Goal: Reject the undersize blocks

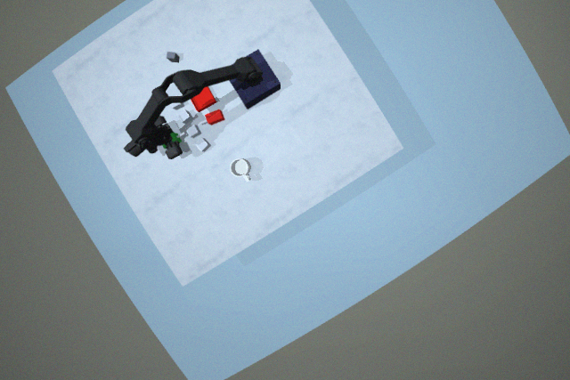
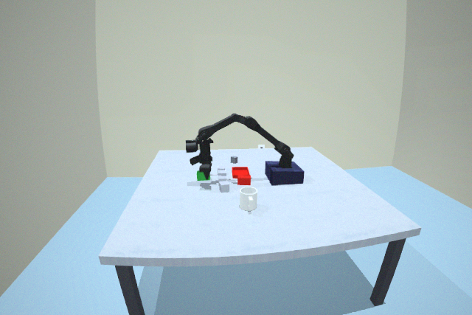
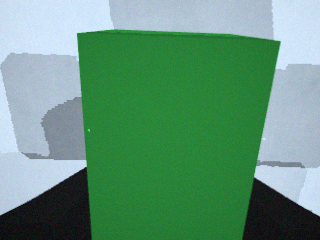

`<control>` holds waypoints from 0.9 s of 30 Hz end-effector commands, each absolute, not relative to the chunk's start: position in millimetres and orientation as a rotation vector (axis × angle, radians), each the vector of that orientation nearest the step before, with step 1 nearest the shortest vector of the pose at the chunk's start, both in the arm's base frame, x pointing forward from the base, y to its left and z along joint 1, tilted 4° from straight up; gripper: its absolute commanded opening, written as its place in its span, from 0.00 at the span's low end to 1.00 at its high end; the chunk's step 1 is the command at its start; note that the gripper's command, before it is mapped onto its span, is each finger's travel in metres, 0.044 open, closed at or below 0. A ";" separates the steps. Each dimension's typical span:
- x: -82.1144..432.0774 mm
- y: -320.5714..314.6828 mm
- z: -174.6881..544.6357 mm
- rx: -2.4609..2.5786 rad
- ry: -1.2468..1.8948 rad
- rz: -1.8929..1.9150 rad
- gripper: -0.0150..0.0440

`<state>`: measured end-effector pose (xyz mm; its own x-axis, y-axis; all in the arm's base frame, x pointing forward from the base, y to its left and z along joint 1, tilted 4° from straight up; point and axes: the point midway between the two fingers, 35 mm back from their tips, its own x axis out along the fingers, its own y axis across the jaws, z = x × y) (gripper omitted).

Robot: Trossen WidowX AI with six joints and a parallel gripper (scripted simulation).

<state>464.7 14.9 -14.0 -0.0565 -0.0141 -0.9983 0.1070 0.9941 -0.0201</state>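
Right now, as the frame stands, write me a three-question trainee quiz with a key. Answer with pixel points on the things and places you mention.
1. True or false: the claw (image 1: 173,140) (image 2: 203,175) is shut on the green gauge (image 1: 175,138) (image 2: 203,175) (image 3: 175,135).
2. Which is nearer the exterior camera? A) white mug (image 1: 240,167) (image 2: 248,199) B) dark blue base block (image 1: 248,101) (image 2: 287,178) C) red tray (image 1: 202,99) (image 2: 243,180)
3. Fill in: the lone darker block (image 1: 172,56) (image 2: 234,159) is ____ in colour.

Key: 1 true; 2 A; 3 grey
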 end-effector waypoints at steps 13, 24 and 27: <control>459.4 16.0 31.4 0.059 1.656 -0.090 0.25; 422.8 59.2 39.8 -0.574 1.564 0.591 0.25; 409.8 70.1 41.1 -0.757 1.498 0.784 0.25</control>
